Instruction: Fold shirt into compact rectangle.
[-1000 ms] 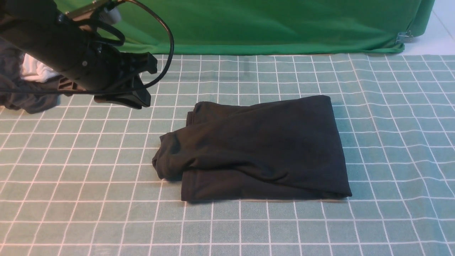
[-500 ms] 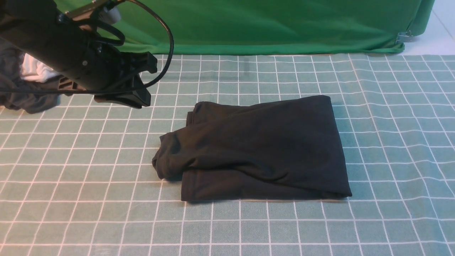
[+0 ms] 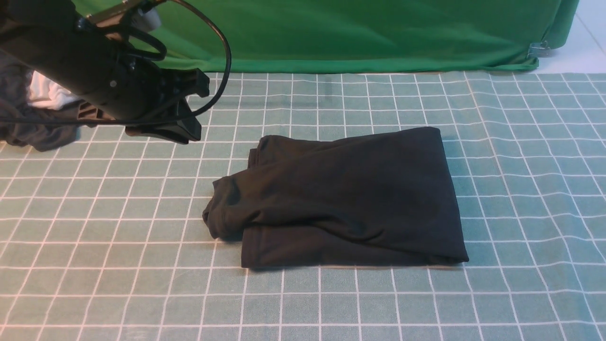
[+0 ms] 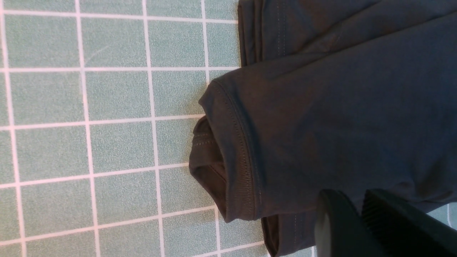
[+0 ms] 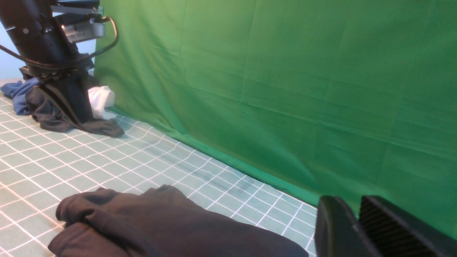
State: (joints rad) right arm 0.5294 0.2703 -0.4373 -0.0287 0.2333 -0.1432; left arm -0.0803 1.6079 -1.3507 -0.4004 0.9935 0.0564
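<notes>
The left arm (image 3: 90, 71) is matt black throughout, a thick rounded housing with small screw heads set into its side. A glossy black cable (image 3: 222, 52) loops out from its top and curves down around the 3 o'clock side of the wrist. A metal-coloured bracket with a pale rounded part (image 3: 120, 12) sits on top of the housing. The left gripper (image 3: 182, 111) is angular black plastic. In the left wrist view its fingers (image 4: 400, 221) show as two black blocks, one smooth and rounded, one with a finely ribbed face. The right gripper's fingers (image 5: 392, 228) look alike: smooth rounded block beside a ribbed one.
</notes>
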